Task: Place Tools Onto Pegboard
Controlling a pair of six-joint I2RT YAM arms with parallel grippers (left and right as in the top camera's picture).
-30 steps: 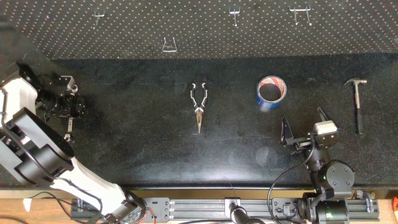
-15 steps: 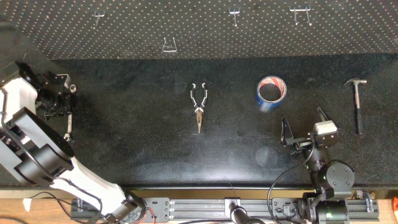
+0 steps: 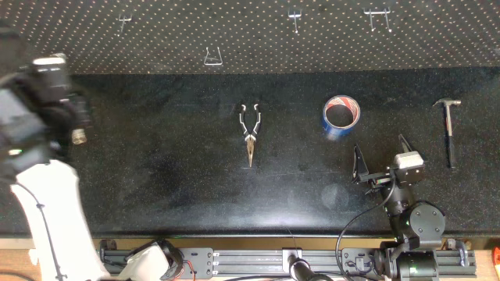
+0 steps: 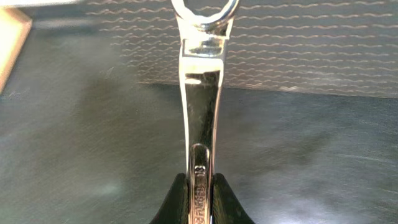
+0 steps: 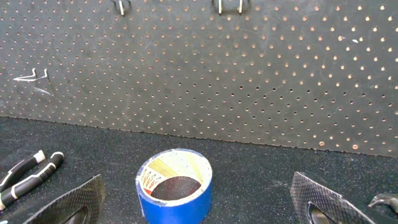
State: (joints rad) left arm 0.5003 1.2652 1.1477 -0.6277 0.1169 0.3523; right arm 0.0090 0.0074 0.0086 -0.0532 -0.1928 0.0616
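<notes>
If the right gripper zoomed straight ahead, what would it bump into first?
Probably the pegboard, passing above the blue tape roll standing just ahead of the right gripper.

White left arm [image 3: 48,199], black right arm [image 3: 414,222] with cables, textured black fingers [image 5: 78,200].

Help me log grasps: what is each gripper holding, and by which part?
The left gripper holds a wrench by its shank, ring end pointing away from it. The right gripper is open and holds nothing.
</notes>
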